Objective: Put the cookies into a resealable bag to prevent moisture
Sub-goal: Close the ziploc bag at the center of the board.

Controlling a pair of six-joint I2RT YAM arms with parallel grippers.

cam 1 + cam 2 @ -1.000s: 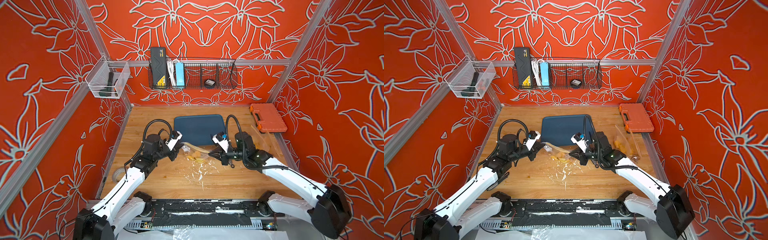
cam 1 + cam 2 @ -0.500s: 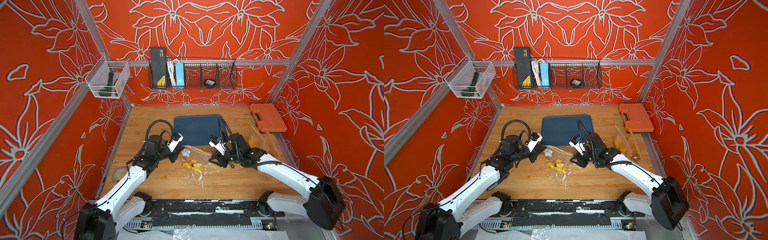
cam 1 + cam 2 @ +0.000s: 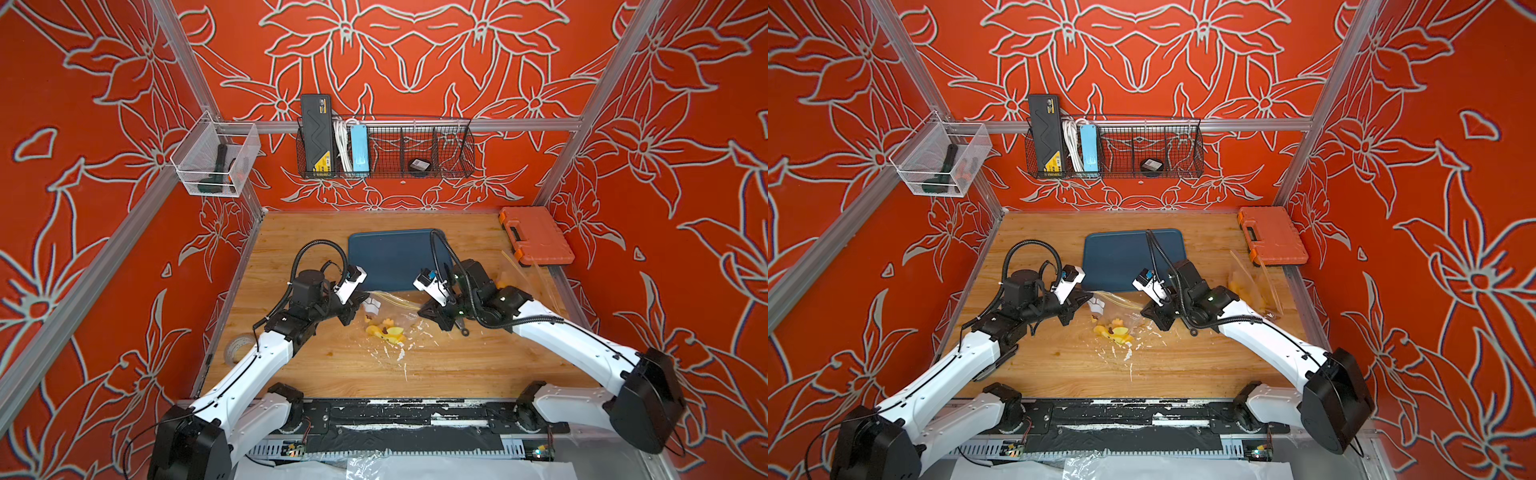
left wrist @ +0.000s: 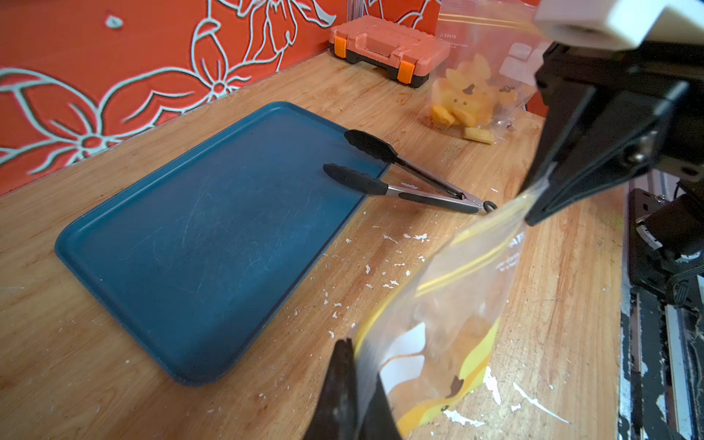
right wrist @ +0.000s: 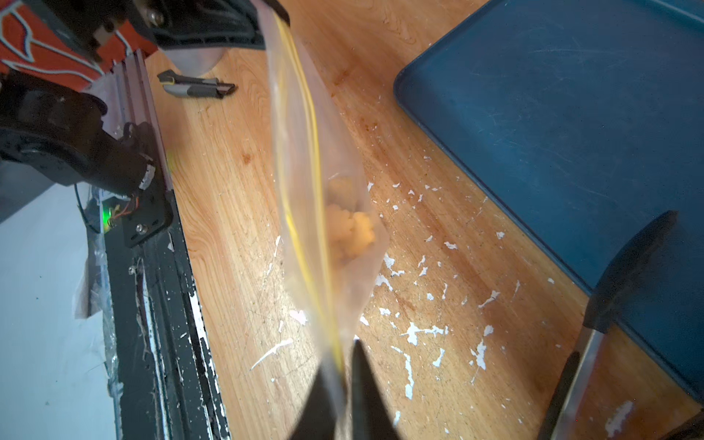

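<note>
two closed grippers, the left gripper [image 4: 354, 375] and right gripper [image 5: 343, 365], pinch opposite ends of the resealable bag [image 4: 449, 304] over the wooden table [image 3: 332, 365]; the cookies [image 5: 348, 228] lie inside it.

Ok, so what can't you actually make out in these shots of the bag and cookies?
Cookies: blurred in the right wrist view, behind the resealable bag film; shapes and count unreadable.
Zip seal: whether it is pressed shut, no view shows.
Tongs: in both top views, mostly hidden under the right arm.
Bag lettering: too small to read in the left wrist view.
</note>
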